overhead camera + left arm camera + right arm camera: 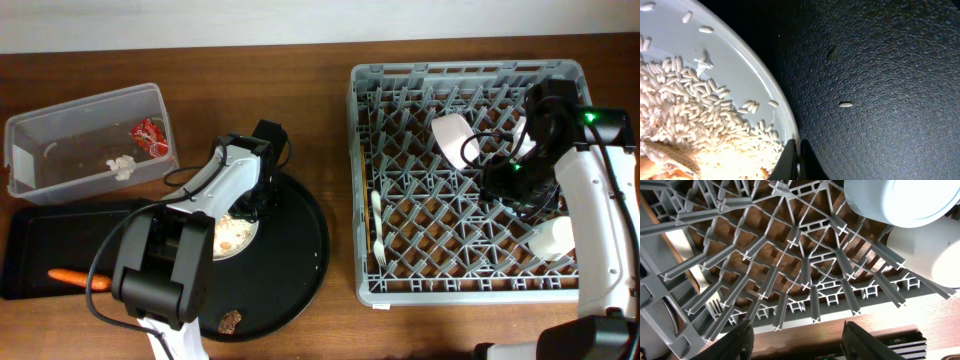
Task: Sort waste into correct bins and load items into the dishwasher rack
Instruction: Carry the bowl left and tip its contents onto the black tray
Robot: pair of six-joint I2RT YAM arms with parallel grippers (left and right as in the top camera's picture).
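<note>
Sitting on the round black tray (300,250) at lower centre-left of the overhead view, the rice-strewn plate (740,65) spreads left of the left gripper (797,160), whose jaws press together at its rim, the right arm well apart.

The left arm (225,175) stretches from the near side towards the far side, with its wrist bent downward. The left claw (798,161) points down, and its two fingers are pressed together. The right arm (598,195) rises at the near right and bends to the left. The right claw (797,330) points down, with its fingers standing apart.
</note>
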